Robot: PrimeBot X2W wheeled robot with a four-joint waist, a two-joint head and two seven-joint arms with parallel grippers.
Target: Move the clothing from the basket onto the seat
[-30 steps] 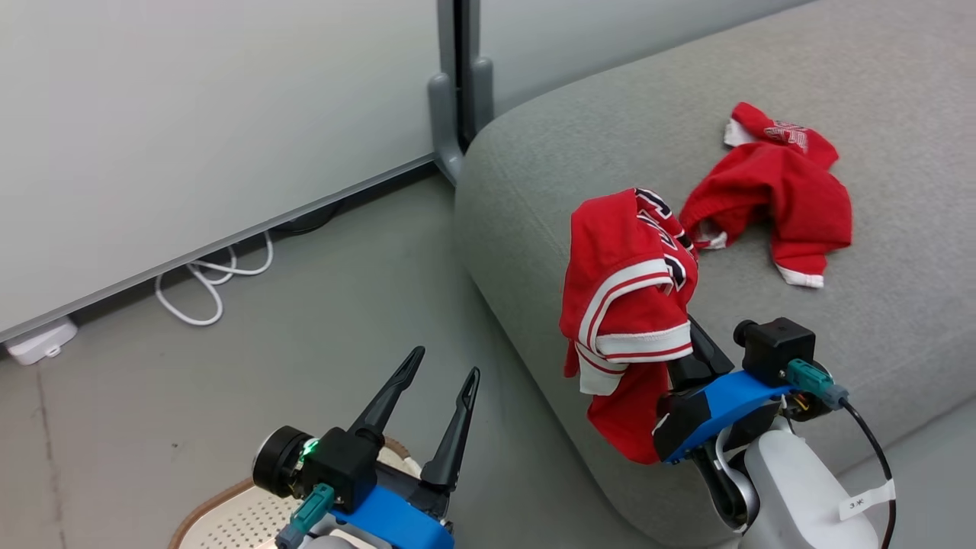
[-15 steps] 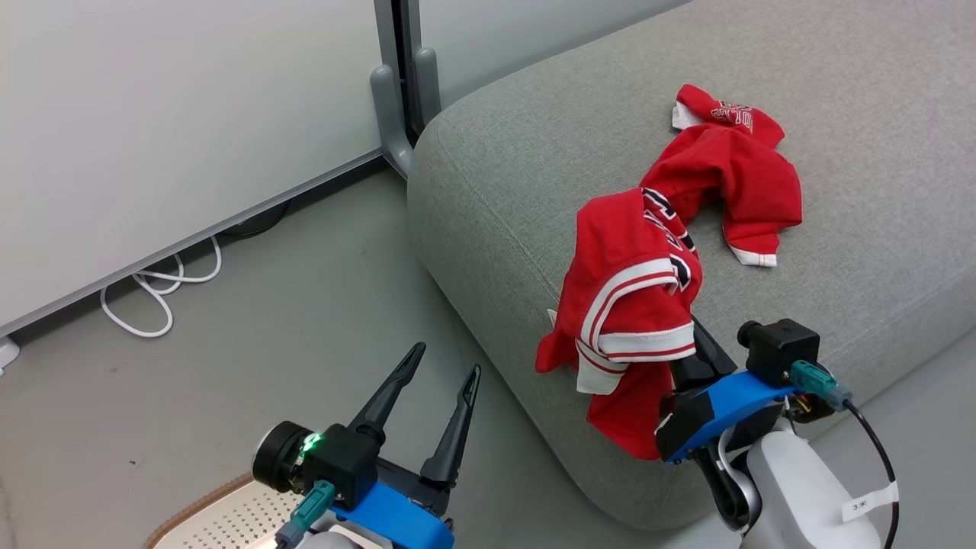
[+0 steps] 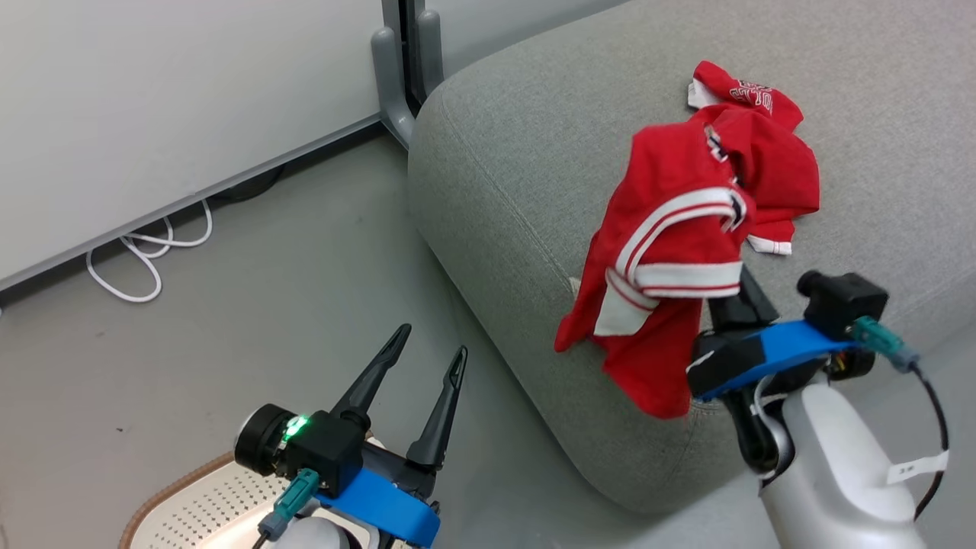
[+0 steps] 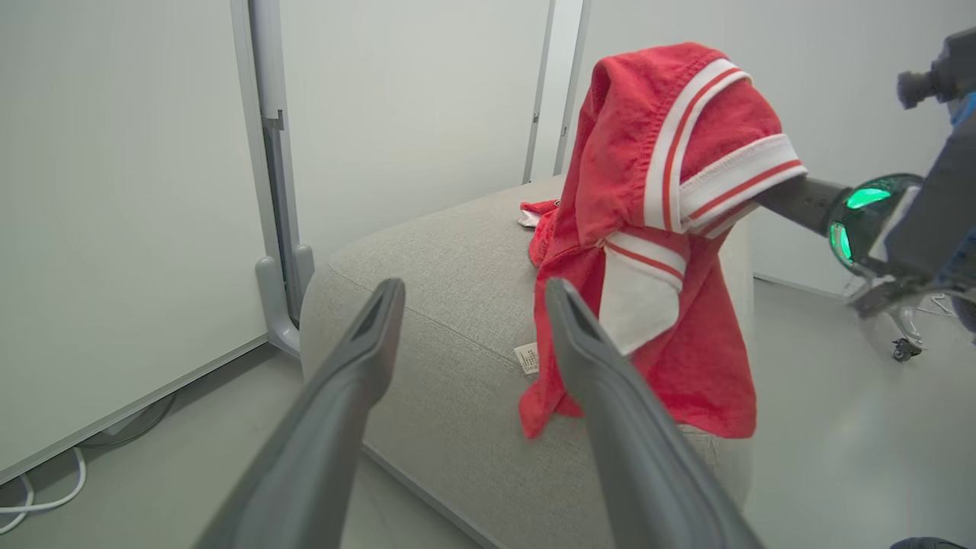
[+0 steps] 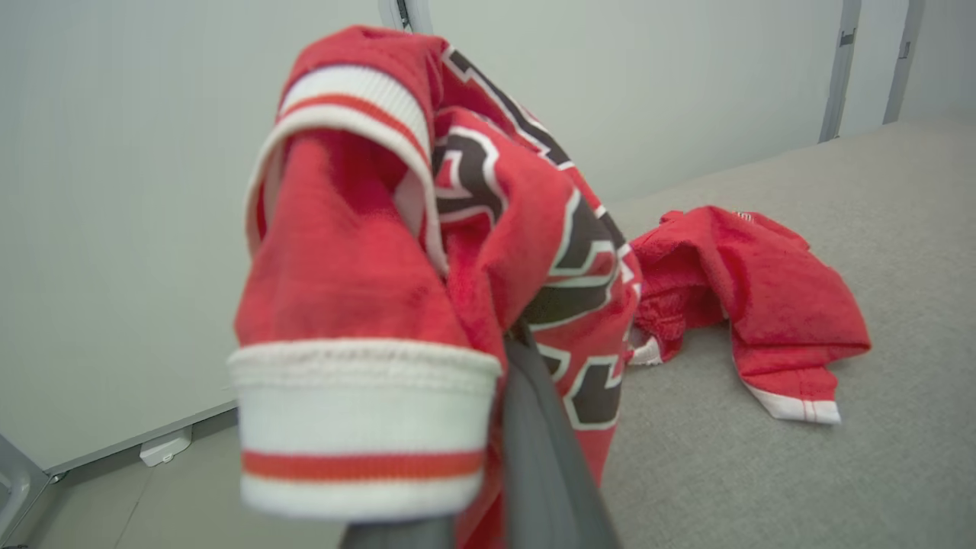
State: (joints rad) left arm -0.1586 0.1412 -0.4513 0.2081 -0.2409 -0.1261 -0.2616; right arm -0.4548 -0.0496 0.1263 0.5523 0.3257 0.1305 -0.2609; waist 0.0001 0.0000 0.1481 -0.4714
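Observation:
My right gripper [image 3: 736,301] is shut on the red jersey [image 3: 671,252] with white stripe trim, and the cloth drapes over the fingers and hides their tips. The jersey [image 5: 427,267] hangs above the front edge of the grey seat [image 3: 518,152], its lower hem trailing down the seat's side. The other red garment [image 3: 770,145] lies crumpled on the seat just behind it. My left gripper [image 3: 431,340] stands open and empty above the floor, over the cream basket [image 3: 191,511] at the lower left. In the left wrist view the jersey [image 4: 663,229] hangs right of my open left gripper [image 4: 473,286].
A grey partition post [image 3: 400,69] stands on the floor at the seat's far corner, against a pale wall panel. A white cable [image 3: 145,259] loops on the floor by the wall. Bare grey floor lies between basket and seat.
The head camera has swung, shifting the whole picture. Against the seat, my right gripper has carried the jersey up and farther over the cushion, toward the other garment. The left gripper stays open.

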